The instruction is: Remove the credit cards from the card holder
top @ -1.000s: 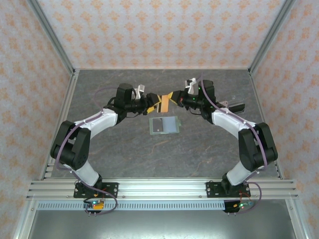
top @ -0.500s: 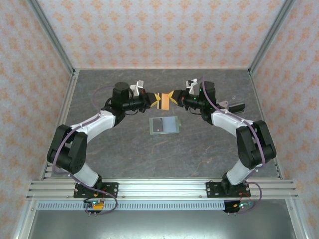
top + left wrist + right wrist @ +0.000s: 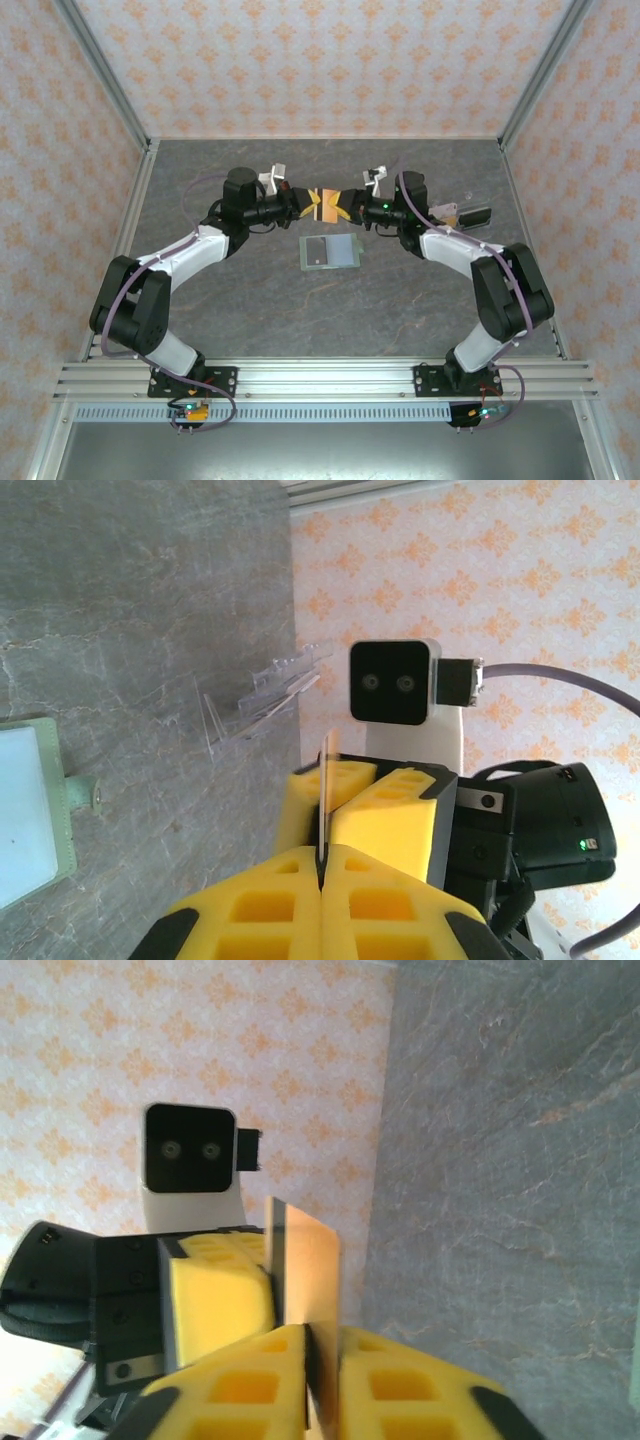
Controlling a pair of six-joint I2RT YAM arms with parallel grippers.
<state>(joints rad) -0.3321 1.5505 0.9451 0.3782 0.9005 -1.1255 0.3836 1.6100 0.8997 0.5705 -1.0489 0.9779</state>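
Thin orange-yellow credit card [image 3: 322, 206], up off the grey marbled table [image 3: 250, 300], pinched at one end only. Left gripper [image 3: 311, 206] on its left end, jaws pressed together on the card. Right gripper [image 3: 340, 205] on its right end, jaws slightly open around it. Tips of the two grippers almost meeting over the far half of the table, the card bridging them.

From the left wrist: card [image 3: 323, 780] edge-on, a bare sliver running out from between the yellow foam pads [image 3: 390, 900] of the left gripper [image 3: 322, 865] and into the right gripper [image 3: 347, 785] beyond.

From the right wrist: card [image 3: 305, 1270] turned broadside, orange face with a dark stripe toward the lens, lower edge sunk between the pads of the right gripper [image 3: 320, 1350]. One yellow left pad [image 3: 220, 1295] flat against its left side, the other hidden behind the card.

Sage-green folding card holder [image 3: 330, 250] lying open and flat on the table, just on the near side of the held card, apart from both grippers, pale grey-blue inside facing up. From the left wrist, one corner of it [image 3: 55, 810] at the frame's left edge: green rim around a pale panel.

Clear plastic stand [image 3: 260, 692] on the table near the orange-patterned wall [image 3: 520, 560]. From above, a small dark oblong [image 3: 478, 214] right of the right arm, too small to tell.
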